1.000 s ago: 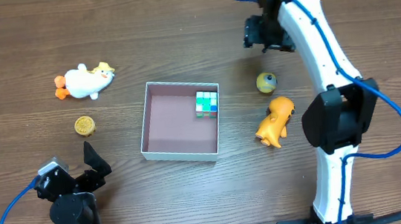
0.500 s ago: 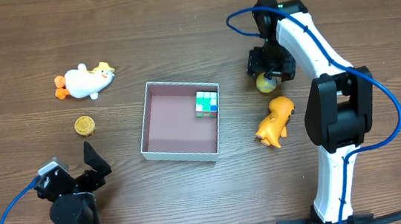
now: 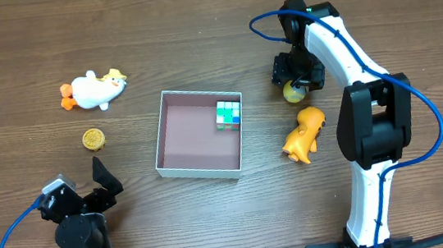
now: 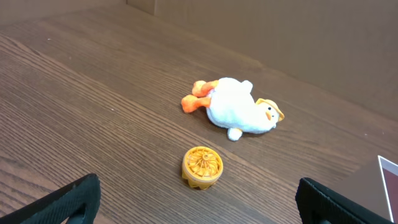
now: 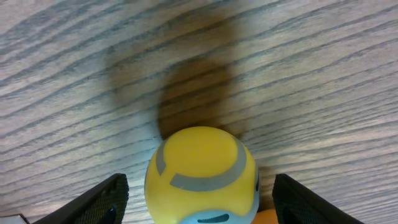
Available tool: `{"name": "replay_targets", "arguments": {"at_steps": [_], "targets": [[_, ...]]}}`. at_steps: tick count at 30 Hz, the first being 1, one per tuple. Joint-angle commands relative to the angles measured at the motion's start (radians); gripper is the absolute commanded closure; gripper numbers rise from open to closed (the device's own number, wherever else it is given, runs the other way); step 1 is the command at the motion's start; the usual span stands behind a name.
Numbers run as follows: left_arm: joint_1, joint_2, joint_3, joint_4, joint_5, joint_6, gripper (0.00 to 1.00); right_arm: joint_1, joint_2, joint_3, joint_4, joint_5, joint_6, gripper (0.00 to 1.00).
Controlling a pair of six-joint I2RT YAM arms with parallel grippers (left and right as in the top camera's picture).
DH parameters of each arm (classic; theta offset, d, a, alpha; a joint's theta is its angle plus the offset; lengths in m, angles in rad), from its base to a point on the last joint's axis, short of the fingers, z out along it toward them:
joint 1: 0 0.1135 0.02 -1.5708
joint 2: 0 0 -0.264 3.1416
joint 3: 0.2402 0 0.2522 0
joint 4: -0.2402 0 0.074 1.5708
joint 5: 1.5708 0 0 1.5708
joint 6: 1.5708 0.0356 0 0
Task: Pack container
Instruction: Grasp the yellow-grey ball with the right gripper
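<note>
The container (image 3: 178,166), a shallow white-walled box with a pinkish-mauve inside, sits mid-table and holds a small green, white and blue cube block (image 3: 228,114) in its far right corner. My right gripper (image 3: 294,81) is open, its fingers on either side of a yellow ball toy with grey bands (image 3: 292,93), seen close up in the right wrist view (image 5: 202,174). An orange animal toy (image 3: 304,134) lies just below it. My left gripper (image 3: 88,187) is open and empty at the front left, facing a yellow round toy (image 4: 202,167) and a white duck (image 4: 239,113).
The white duck (image 3: 96,89) and the yellow round toy (image 3: 94,139) lie left of the container on the wooden table. The right arm reaches up the right side of the table.
My right gripper moved down from the far edge onto the yellow ball and has held still there for the last half second. The left arm has not moved.
</note>
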Motion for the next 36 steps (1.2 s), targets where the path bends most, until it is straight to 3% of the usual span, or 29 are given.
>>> {"name": "replay_targets", "arguments": {"at_steps": [1, 14, 20, 29, 36], "targets": [[-0.003, -0.004, -0.008, 0.005, 0.011, 0.021, 0.0, 0.004, -0.01, -0.007, 0.006, -0.023, -0.004, 0.24], [-0.003, -0.004, -0.008, 0.005, 0.011, 0.021, 0.0, 0.004, -0.01, -0.101, 0.042, -0.027, -0.003, 0.25], [-0.003, -0.004, -0.008, 0.005, 0.011, 0.021, 0.0, 0.004, -0.01, -0.101, 0.047, -0.027, -0.003, 0.47], [-0.003, -0.004, -0.008, 0.005, 0.011, 0.021, 0.0, 0.004, -0.011, -0.097, 0.05, -0.027, -0.003, 0.5], [-0.003, -0.004, -0.008, 0.005, 0.011, 0.021, 0.0, 0.004, -0.011, 0.024, -0.01, -0.026, -0.026, 0.54]]}}
